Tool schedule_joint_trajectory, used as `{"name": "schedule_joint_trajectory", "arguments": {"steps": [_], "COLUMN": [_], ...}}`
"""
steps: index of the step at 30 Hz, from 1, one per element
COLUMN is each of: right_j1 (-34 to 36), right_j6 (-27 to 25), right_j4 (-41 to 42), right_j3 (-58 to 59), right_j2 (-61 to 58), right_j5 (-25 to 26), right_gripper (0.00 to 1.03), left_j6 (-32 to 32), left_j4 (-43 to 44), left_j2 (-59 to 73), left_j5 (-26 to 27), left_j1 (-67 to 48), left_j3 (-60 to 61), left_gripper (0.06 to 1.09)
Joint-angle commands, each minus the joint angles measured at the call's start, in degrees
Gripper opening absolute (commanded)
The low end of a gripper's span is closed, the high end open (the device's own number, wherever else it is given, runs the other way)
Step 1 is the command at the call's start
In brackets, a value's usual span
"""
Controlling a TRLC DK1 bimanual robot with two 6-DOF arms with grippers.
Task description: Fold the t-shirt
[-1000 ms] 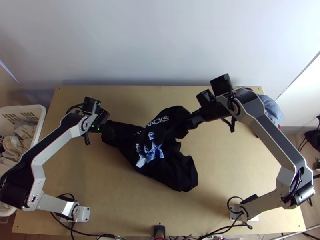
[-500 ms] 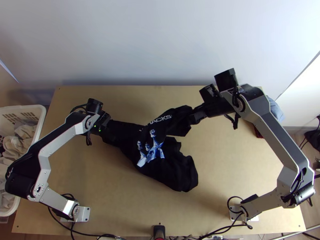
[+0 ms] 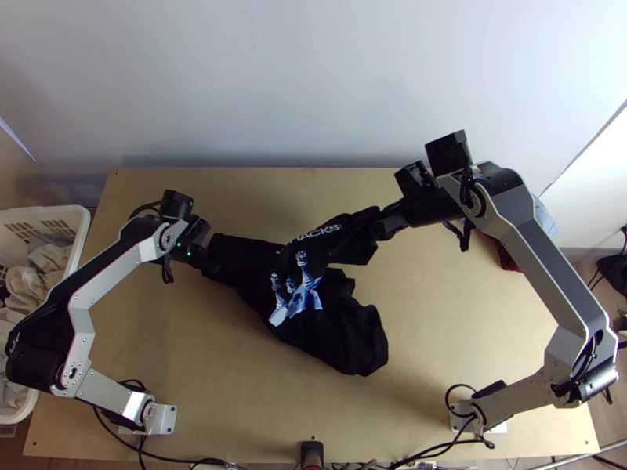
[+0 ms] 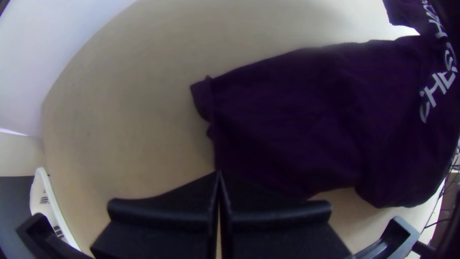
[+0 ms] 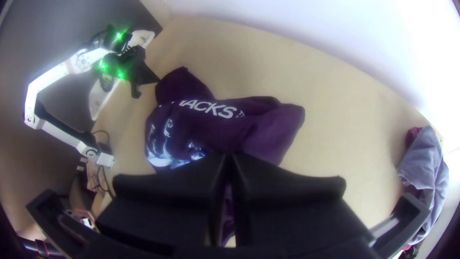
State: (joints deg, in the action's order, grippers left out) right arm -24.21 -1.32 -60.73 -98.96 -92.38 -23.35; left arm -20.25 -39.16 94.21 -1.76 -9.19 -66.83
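A black t-shirt point(image 3: 341, 329) with white lettering and a blue-white print lies bunched and partly folded across the table's middle. In the top view, my left gripper point(image 3: 216, 268) is at its left end and my right gripper point(image 3: 379, 225) at its upper right part. In the left wrist view the shirt point(image 4: 297, 124) looks dark purple, and its edge meets the tips of the left gripper point(image 4: 219, 172), shut on it. The right wrist view has the right gripper point(image 5: 230, 156) shut on the shirt point(image 5: 268, 129), with purple cloth between its fingers.
A white basket point(image 3: 78, 227) of light cloths stands at the left edge. At the back right, behind the right arm, lies a blue-grey and dark red cloth point(image 5: 419, 163). A wall rises behind the table; cables run along the near edge.
The right gripper has shifted slightly right, drawing the lettered part of the shirt along. My left gripper moved a little right, then back left. The shirt's lower part has stayed in place.
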Motion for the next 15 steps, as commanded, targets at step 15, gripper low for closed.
{"name": "schedule_joint_trajectory", "arguments": {"steps": [15], "right_j1": [0.12], "right_j6": [0.09], "right_j4": [-0.18], "right_j3": [-0.89], "right_j2": [-0.43], "right_j5": [0.68], "right_gripper": [0.03], "left_j6": [3.90], "left_j4": [-7.43], "left_j2": [1.67], "left_j5": [2.90], "left_j1": [1.63], "left_j3": [-5.07], "left_gripper": [0.28]}}
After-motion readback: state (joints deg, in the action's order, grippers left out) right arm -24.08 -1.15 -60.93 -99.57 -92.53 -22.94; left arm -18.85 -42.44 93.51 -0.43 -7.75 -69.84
